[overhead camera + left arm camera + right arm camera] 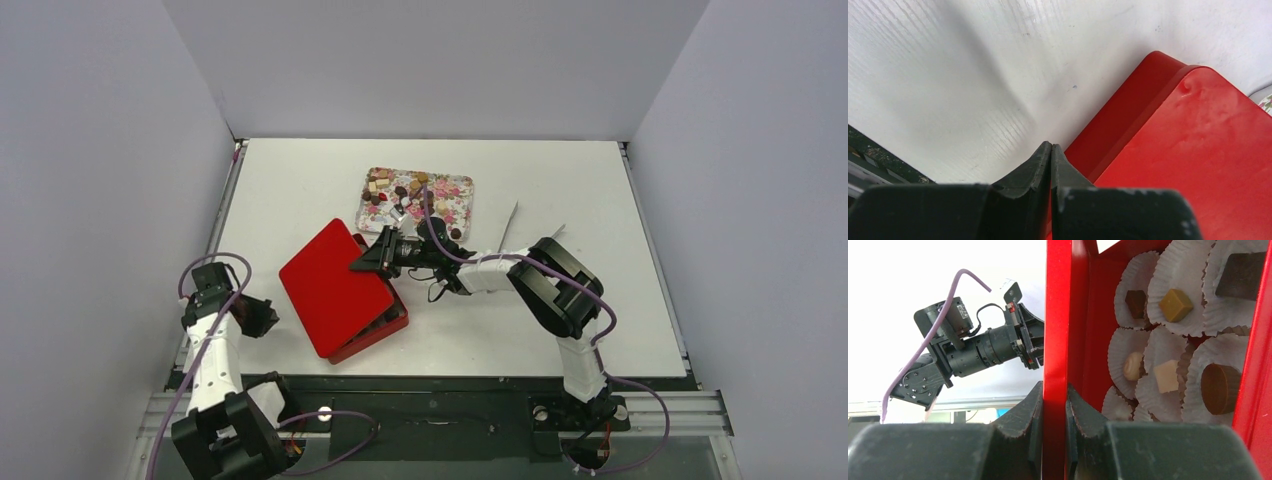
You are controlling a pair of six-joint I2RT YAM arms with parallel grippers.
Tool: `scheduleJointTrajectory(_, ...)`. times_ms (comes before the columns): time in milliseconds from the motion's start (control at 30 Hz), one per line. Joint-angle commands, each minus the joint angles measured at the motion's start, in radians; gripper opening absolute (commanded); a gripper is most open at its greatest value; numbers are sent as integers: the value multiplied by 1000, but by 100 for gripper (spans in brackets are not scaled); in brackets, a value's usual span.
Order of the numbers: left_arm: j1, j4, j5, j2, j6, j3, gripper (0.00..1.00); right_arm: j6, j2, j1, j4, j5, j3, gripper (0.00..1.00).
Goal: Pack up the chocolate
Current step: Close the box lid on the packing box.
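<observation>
Left pincer (1051, 150) shut, empty, above the white counter (948, 75) beside the red box (388, 328); right pincer (1054, 390) clamps the edge of its lid (1055, 315); chocolate (400, 190) lies on the flowered tray (466, 190) and in the box; grey walls (430, 60) surround

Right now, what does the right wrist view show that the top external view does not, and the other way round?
Only the right wrist view: the packed chocolate pieces, each in a white paper cup. Only the top external view: the flowered tray with loose chocolate, the outside of the red box, and the white table. Both: the right tool shut on the edge of the red lid, and the left arm standing apart from it.
</observation>
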Motion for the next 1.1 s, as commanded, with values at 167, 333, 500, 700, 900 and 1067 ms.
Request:
scheduleJointTrajectory(167, 2, 92, 97, 15, -12, -58, 0, -24, -4, -14, 108, 15, -9, 0)
scheduleJointTrajectory(333, -43, 107, 106, 11, -33, -71, 0, -31, 0, -15, 105, 20, -13, 0)
scheduleJointTrajectory(500, -112, 135, 104, 22, -63, -75, 0, -41, 0, -16, 99, 26, -15, 0)
scheduleJointTrajectory(700, -147, 145, 95, 42, -84, -61, 0, -75, -8, -17, 55, 35, -16, 0)
scheduleJointTrajectory(900, -168, 150, 88, 56, -89, -48, 0, -115, -23, -20, 0, 48, -24, 5)
scheduleJointTrajectory(1067, -179, 156, 88, 73, -89, -37, 0, -158, -40, -25, -60, 65, -31, 18)
